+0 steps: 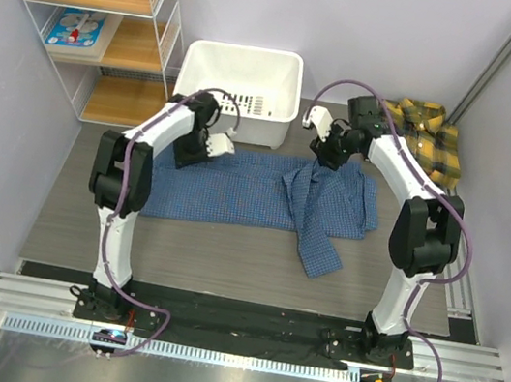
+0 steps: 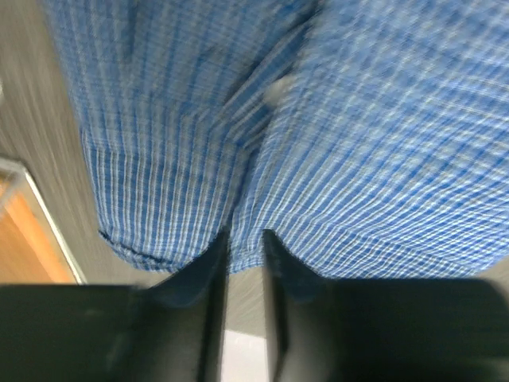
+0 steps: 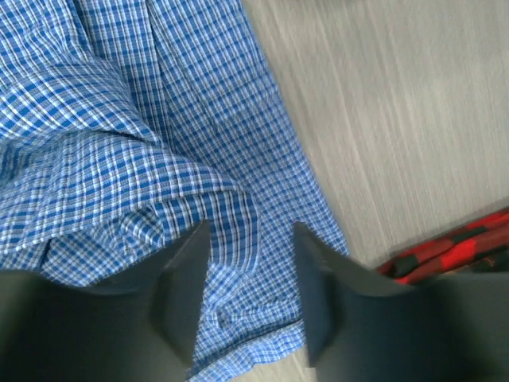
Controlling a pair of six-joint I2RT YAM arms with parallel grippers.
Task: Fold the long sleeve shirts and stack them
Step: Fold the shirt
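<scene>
The blue fine-check shirt lies spread across the middle of the table, with one sleeve folded down over its right half. My left gripper is at the shirt's far left edge. In the left wrist view its jaws stand nearly together with the hem of the blue cloth between the tips. My right gripper hovers over the shirt's far right part. In the right wrist view it is open over rumpled blue cloth. The yellow-and-dark plaid shirt lies folded at the back right, and a red-and-black checked shirt shows beside my right fingers.
A white plastic bin stands just behind the blue shirt. A wire shelf with a yellow jug and small items stands at the back left. Walls close in both sides.
</scene>
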